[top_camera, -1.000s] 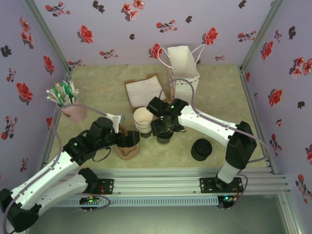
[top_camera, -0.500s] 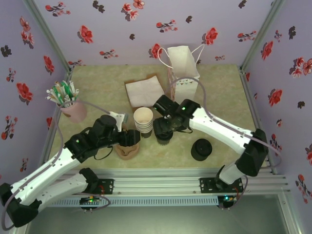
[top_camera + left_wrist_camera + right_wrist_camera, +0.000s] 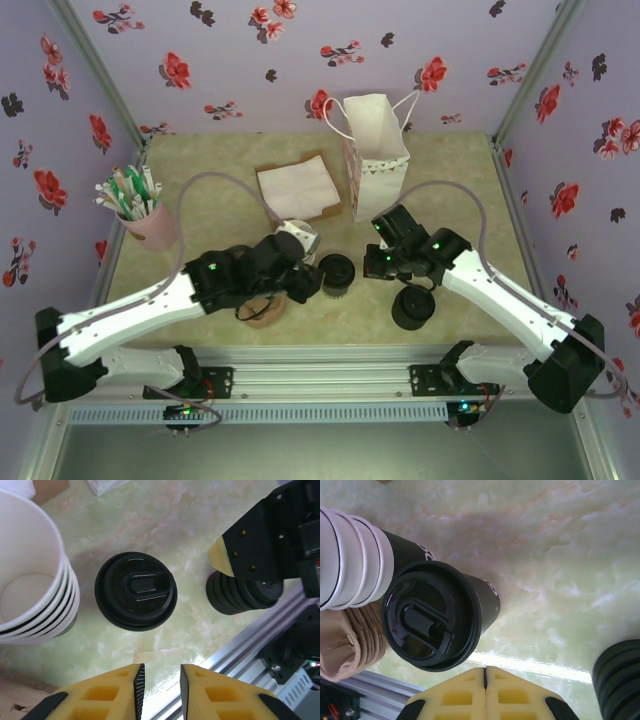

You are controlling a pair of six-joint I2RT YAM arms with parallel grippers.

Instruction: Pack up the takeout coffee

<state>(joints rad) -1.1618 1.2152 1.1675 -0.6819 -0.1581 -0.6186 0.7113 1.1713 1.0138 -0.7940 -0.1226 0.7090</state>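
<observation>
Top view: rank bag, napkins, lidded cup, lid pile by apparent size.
1. bag
2. napkins
3. lid pile
4. lidded cup

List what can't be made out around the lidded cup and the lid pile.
- What the takeout coffee holds: its lid covers it in every view.
- White print on its side, right wrist view: cut off by the curve of the cup's side.
- Count of the lid pile: cropped by the right wrist frame's corner; in the left wrist view the right gripper hides its top.
- Top view: the left arm covers most of the cup stack.
</observation>
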